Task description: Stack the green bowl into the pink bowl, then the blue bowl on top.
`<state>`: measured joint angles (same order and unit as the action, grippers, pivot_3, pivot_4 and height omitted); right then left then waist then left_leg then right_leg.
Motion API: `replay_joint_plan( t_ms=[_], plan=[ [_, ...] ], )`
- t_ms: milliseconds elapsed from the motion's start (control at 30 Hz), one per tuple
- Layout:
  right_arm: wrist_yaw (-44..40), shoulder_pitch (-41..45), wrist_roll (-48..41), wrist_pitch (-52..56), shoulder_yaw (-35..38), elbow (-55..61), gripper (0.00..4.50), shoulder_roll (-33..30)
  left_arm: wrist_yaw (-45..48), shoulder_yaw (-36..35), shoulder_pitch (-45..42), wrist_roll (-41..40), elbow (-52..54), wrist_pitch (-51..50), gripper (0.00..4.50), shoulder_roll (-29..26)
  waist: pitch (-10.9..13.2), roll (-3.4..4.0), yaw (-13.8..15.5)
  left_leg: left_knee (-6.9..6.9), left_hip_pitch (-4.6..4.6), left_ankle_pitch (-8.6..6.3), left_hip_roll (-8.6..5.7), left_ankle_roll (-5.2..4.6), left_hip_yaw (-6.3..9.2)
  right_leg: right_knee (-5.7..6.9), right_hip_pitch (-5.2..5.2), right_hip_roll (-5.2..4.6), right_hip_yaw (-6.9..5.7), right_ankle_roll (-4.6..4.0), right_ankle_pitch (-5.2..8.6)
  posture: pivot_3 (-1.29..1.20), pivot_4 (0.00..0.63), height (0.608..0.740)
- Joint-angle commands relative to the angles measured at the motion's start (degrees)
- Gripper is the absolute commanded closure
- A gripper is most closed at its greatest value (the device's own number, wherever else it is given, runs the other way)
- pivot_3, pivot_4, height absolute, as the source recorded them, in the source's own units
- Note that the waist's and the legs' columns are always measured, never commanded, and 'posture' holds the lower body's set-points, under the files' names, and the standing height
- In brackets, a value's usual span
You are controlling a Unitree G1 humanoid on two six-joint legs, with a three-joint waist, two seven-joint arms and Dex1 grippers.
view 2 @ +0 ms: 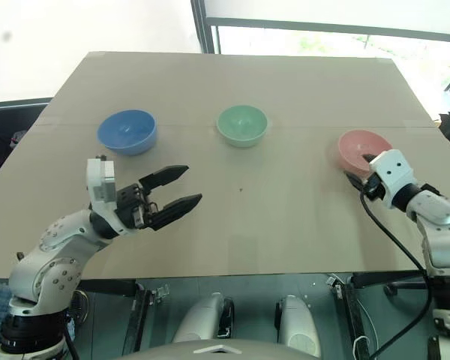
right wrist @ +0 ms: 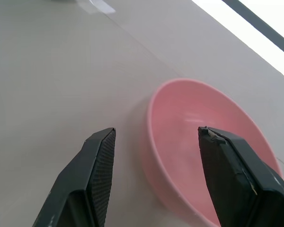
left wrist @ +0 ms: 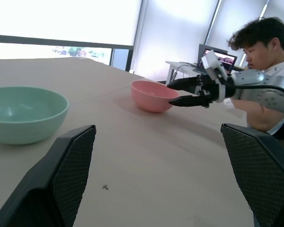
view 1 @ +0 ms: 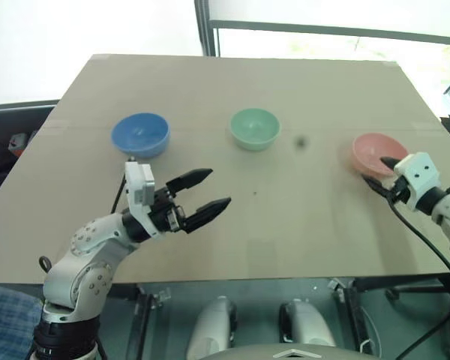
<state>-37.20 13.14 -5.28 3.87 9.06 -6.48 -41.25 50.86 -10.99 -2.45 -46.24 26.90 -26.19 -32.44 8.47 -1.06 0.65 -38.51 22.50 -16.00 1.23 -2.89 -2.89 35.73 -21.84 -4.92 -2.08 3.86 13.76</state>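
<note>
Three bowls stand in a row across the far half of the table: the blue bowl (view 1: pixel 140 134) on the left, the green bowl (view 1: pixel 254 128) in the middle, the pink bowl (view 1: pixel 379 152) on the right. My left gripper (view 1: pixel 217 188) hovers open and empty over the table, nearer than the blue and green bowls and pointing right. My right gripper (right wrist: pixel 157 130) is open at the pink bowl (right wrist: pixel 203 142). It straddles the near rim, one finger over the bowl's inside and one outside. The left wrist view shows the green bowl (left wrist: pixel 23 113), the pink bowl (left wrist: pixel 151 94) and the right gripper (left wrist: pixel 175 93) at its rim.
The tan table (view 1: pixel 285 225) has bare room in front of the bowls. A person (left wrist: pixel 262 47) sits beyond the table's right side, near a laptop. A black cable (view 1: pixel 412 232) hangs from my right wrist over the table's near edge.
</note>
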Motion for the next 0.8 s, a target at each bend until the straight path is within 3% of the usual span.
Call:
replay_joint_plan(
  t_ms=[33,333,433,567,600,800],
  plan=[
    [1.1,3.2,3.4,-0.7,-1.7,-3.2,1.61,-1.2,0.2,0.1,-1.7,-1.2,1.9,0.0,0.0,-0.5,0.0,0.0,0.1,0.0,0.0,0.0,0.0,0.0,0.0,-0.01,0.0,0.0,0.0,0.0,0.0,0.0,0.15,0.74],
    [-7.8,12.5,8.9,3.4,-11.8,-11.9,1.61,-3.1,2.0,2.0,-3.0,1.6,0.3,1.5,0.0,-1.3,0.0,0.02,0.0,0.0,0.01,0.0,0.0,0.0,0.0,-0.05,0.0,0.01,0.0,0.0,0.0,0.0,0.15,0.74],
    [-9.8,14.5,9.6,3.4,-13.3,-13.5,2.31,-3.5,1.8,1.7,-3.0,1.7,0.2,1.7,0.0,-1.2,0.0,0.02,0.0,0.0,0.03,0.0,-0.01,-0.01,0.0,-0.08,0.0,0.0,-0.01,0.0,0.0,0.0,0.15,0.74],
    [-10.8,16.5,10.2,1.8,-13.7,-15.6,4.24,-3.8,1.3,1.2,-1.3,2.2,1.1,2.2,0.0,-0.9,0.0,0.02,0.1,0.0,0.05,0.0,0.0,0.0,0.01,-0.11,0.0,0.0,-0.02,0.0,0.0,0.0,0.15,0.74],
    [-11.1,16.7,10.2,1.3,-13.7,-15.9,4.42,-3.8,0.9,1.3,-0.7,2.4,1.8,2.4,0.0,-0.8,0.0,0.02,0.0,0.0,0.05,0.0,0.0,0.0,0.01,-0.11,0.0,0.0,-0.02,0.01,0.0,0.0,0.15,0.74],
    [-12.1,17.2,10.0,0.3,-13.6,-15.9,4.42,-3.8,0.4,0.9,1.3,2.4,2.6,3.1,0.0,-1.0,0.0,0.03,0.1,-0.01,0.04,0.0,0.02,0.0,0.01,-0.1,0.01,0.0,-0.02,0.01,0.0,0.0,0.15,0.74]
  ],
)
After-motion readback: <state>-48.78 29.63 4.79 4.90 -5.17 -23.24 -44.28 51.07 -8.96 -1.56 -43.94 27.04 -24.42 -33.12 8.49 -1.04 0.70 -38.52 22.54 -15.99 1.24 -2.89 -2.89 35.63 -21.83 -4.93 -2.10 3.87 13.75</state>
